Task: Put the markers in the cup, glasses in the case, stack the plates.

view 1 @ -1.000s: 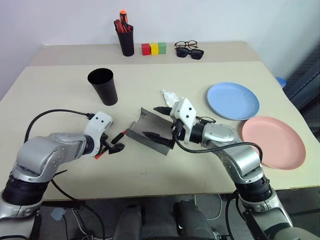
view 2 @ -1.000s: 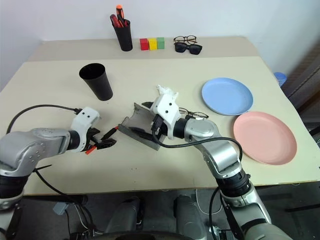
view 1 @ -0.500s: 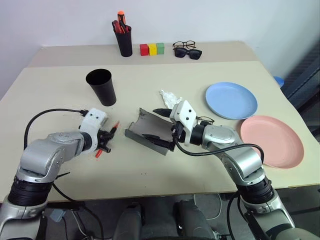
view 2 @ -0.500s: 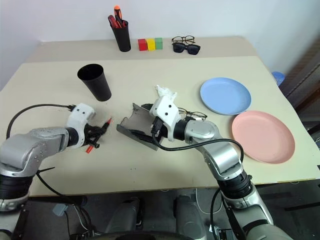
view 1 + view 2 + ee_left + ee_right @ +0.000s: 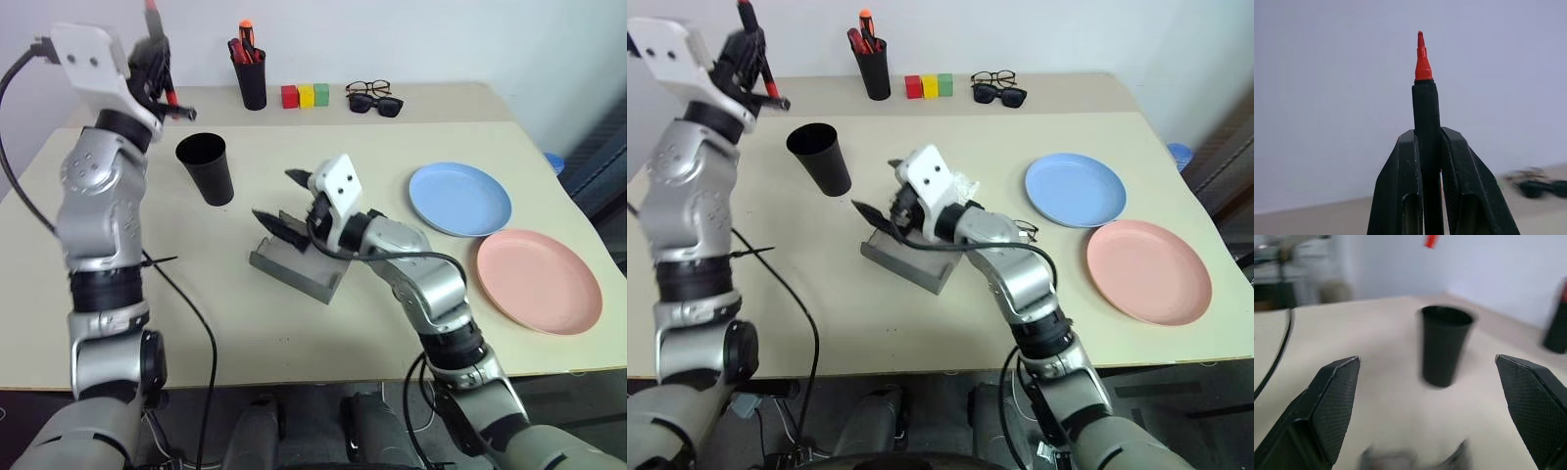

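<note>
My left gripper (image 5: pixel 155 54) is raised high at the back left, shut on the black marker (image 5: pixel 1424 103) with red ends, which stands nearly upright above and behind the black cup (image 5: pixel 206 167). The cup stands upright on the table. My right gripper (image 5: pixel 282 199) hangs open with nothing between its fingers, just above the grey case (image 5: pixel 294 268) at the table's middle, and points toward the cup. Thin wire-framed glasses (image 5: pixel 1024 229) lie partly hidden behind my right forearm. The blue plate (image 5: pixel 460 199) and the pink plate (image 5: pixel 539 281) lie side by side on the right.
At the back stand a black pen pot (image 5: pixel 250 78) with red and orange pens, three coloured blocks (image 5: pixel 304 95), and another pair of spectacles with sunglasses (image 5: pixel 372 96). A crumpled white tissue (image 5: pixel 966 183) lies beside my right wrist.
My left gripper shut on the marker on the table and swung it up high to the back left. My right gripper rose a little higher over the case and turned toward the cup.
</note>
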`<state>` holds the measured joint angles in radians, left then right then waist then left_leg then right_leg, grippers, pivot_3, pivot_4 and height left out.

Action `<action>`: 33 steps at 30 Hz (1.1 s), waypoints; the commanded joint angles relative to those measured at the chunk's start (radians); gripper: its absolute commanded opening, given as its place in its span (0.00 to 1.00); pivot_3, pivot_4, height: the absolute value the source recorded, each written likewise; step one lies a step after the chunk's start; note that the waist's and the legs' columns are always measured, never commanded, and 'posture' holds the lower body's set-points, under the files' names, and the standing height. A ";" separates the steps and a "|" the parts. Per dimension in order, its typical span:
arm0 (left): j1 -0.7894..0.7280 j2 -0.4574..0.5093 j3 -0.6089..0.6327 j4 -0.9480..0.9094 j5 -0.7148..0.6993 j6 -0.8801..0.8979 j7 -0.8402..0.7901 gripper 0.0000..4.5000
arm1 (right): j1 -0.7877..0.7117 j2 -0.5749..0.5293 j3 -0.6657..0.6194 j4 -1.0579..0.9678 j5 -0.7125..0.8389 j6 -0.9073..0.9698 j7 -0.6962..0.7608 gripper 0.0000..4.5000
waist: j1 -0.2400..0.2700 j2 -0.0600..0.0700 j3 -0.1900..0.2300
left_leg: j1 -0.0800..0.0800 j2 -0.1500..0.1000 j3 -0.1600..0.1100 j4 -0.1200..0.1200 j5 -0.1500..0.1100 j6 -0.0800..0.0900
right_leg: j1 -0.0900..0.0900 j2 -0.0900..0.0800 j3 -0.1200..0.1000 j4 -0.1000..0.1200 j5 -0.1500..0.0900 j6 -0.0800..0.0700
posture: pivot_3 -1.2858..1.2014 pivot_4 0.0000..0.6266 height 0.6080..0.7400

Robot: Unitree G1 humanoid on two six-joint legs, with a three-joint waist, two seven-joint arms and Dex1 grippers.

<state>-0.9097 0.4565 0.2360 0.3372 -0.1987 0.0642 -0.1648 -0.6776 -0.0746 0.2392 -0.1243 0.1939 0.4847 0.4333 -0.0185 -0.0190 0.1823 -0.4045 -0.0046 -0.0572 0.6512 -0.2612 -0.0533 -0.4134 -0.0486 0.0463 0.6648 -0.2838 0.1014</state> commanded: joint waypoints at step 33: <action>0.299 0.151 -0.118 -0.242 -0.280 0.139 -0.610 0.97 | 0.058 -0.095 -0.050 -0.102 -0.004 -0.014 0.065 1.00 | -0.028 0.000 0.000 | -0.009 0.001 0.000 0.002 0.000 0.000 | -0.010 0.000 0.001 0.004 0.000 0.000 | 0.52 0.24 1.00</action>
<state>-0.6413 0.5643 0.1635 0.2221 -0.4223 0.0884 -0.6489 -0.6228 -0.1517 0.2247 -0.1725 0.1738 0.4741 0.4816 -0.0468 -0.0191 0.1823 -0.4128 -0.0042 -0.0565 0.6527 -0.2611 -0.0534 -0.4229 -0.0491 0.0472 0.6685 -0.2837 0.1015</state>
